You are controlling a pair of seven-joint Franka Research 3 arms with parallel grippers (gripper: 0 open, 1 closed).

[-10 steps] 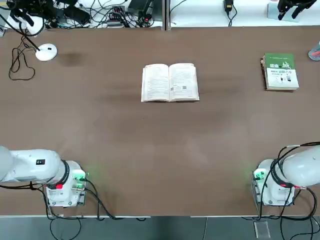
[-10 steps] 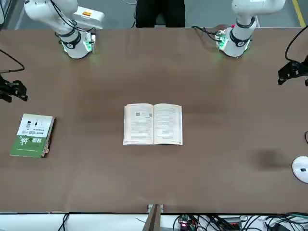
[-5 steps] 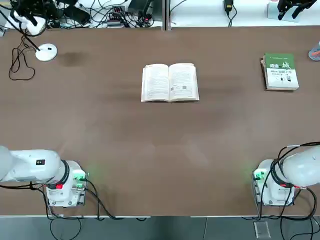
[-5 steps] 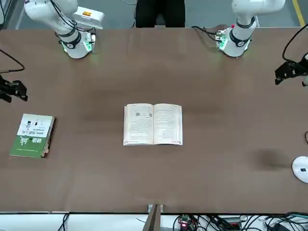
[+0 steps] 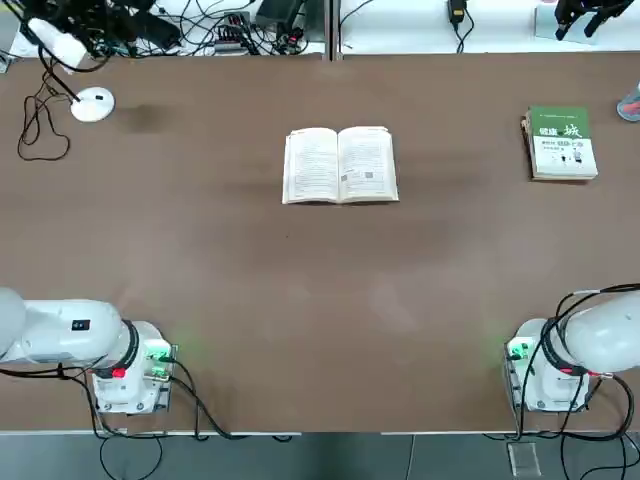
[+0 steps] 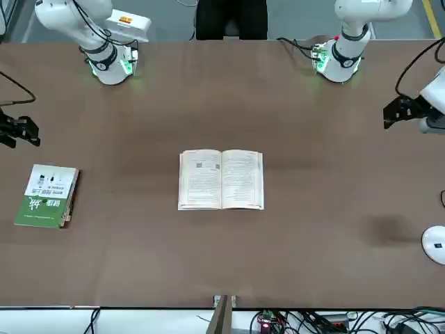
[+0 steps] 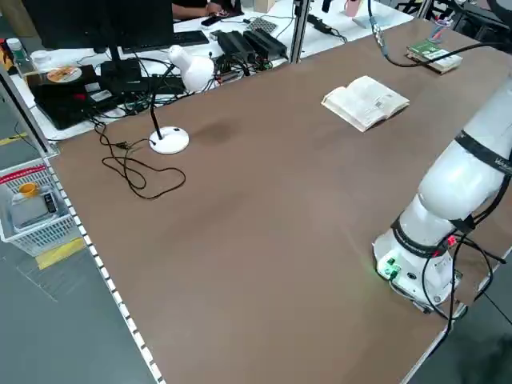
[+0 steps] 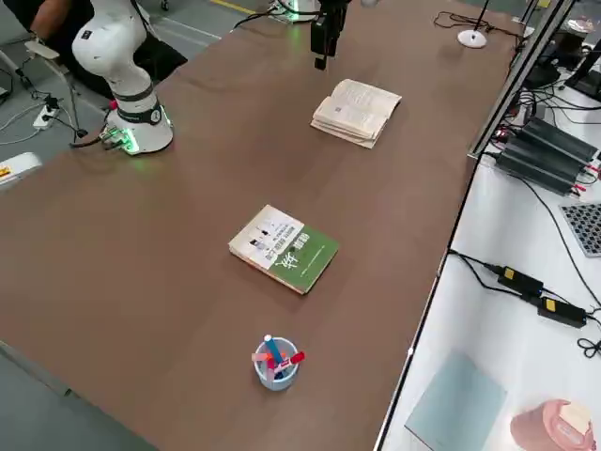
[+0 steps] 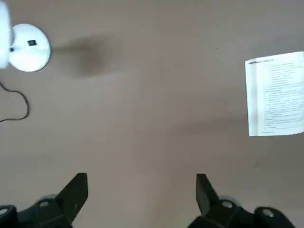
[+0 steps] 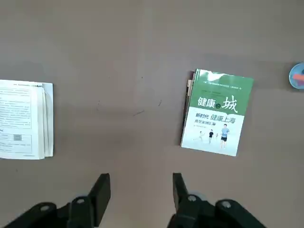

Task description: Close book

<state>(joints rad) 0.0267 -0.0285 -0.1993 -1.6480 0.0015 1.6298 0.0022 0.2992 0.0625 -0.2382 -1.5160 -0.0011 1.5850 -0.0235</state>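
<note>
The table (image 5: pixel 250 290) is plain dull brown; the book (image 5: pixel 340 165) shows cream pages with fine dark print and small grey blocks; the second book (image 5: pixel 562 142) has a cover green above and white below, with white and dark lettering; the lamp base (image 5: pixel 92 104) by the far left edge is white; the cup (image 8: pixel 275 362) is pale blue, holding red and blue pens; both arm bases glow green.

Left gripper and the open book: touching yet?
Apart. The front view shows the left gripper well off to the side of the book, bare table between.
</note>
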